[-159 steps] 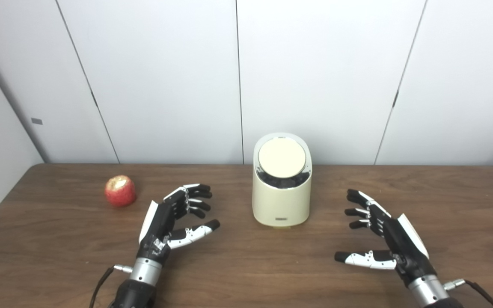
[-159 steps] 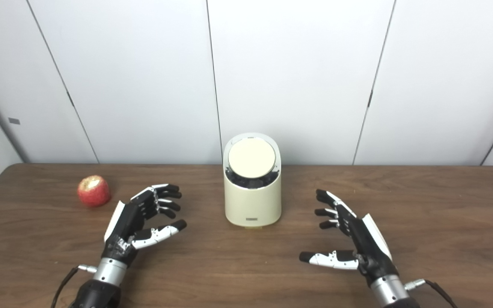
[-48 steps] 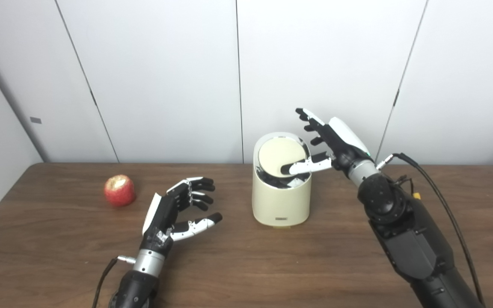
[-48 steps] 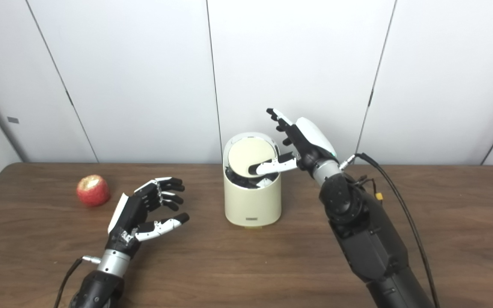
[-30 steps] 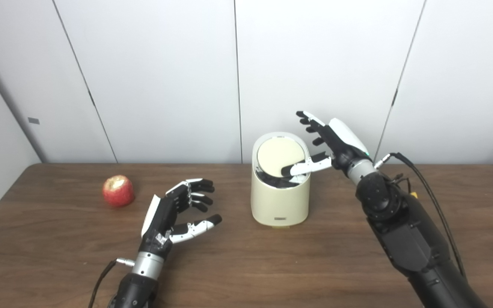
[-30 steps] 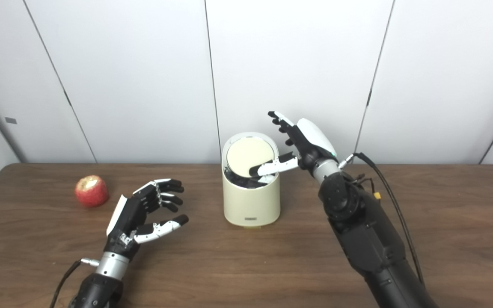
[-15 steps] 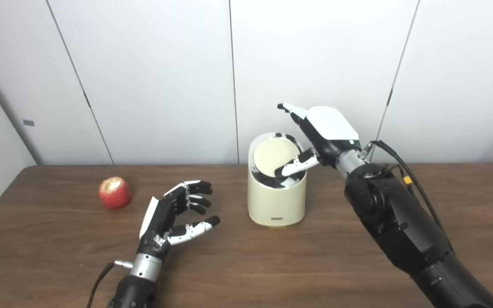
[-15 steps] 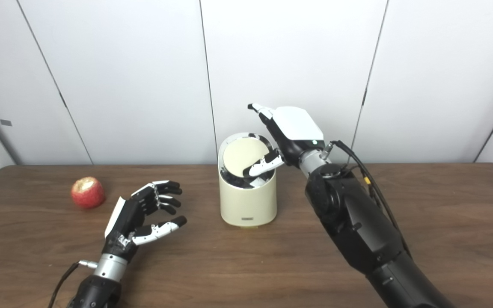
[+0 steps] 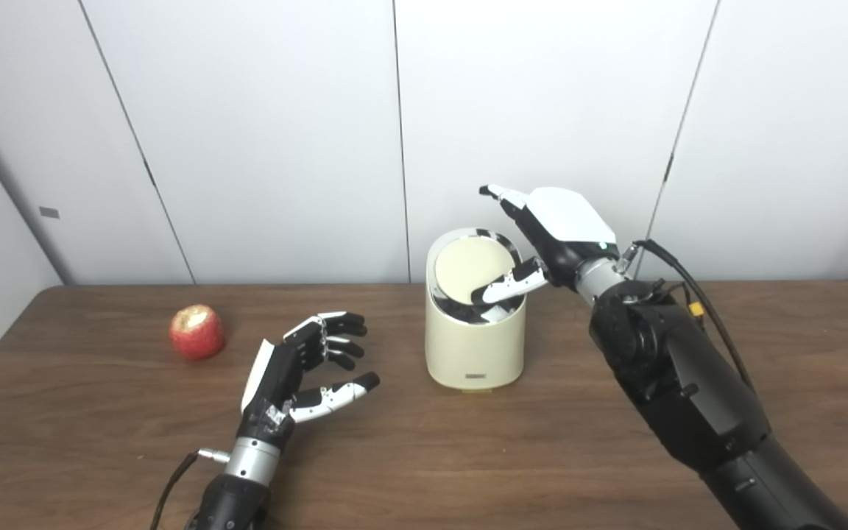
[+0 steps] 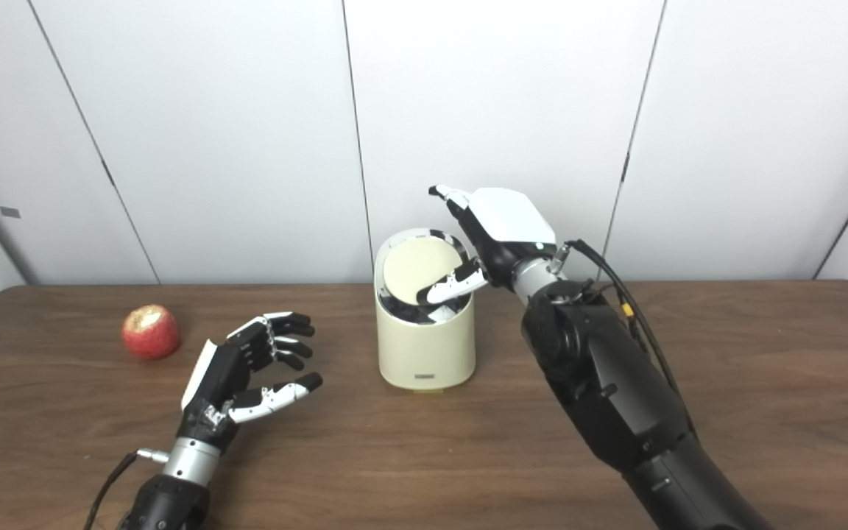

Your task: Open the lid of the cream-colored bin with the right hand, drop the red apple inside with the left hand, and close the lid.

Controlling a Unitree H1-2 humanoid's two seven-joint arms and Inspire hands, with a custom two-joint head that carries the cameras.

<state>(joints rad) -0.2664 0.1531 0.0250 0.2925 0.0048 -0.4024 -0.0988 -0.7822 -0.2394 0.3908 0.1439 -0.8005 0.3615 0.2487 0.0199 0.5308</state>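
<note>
A red apple sits untouched at the far left of the brown counter, a pale bitten-looking patch on its top, well apart from everything else. Just to its right, nearer the camera, the robot's left hand hovers low over the wood, empty, fingers spread and loosely curled; it has hardly stirred over the last five seconds. At centre stands the cream-colored bin, its round lid tilted toward the camera, a dark glossy band showing under the lower edge.

The change is all on the right. Five seconds ago the right hand hovered open above the counter to the right of the bin; it has since risen and now reaches over the bin's right rim, holding nothing, its fingers extended above the lid's back edge and its thumb laid across the lid's lower right. In the past half second the palm has turned further downward and settled slightly. Whether the thumb is pressing the lid or merely resting on it cannot be told.

The opening step appears under way but unfinished: the lid is not swung clear, and the apple's pickup likely waits on that.
</note>
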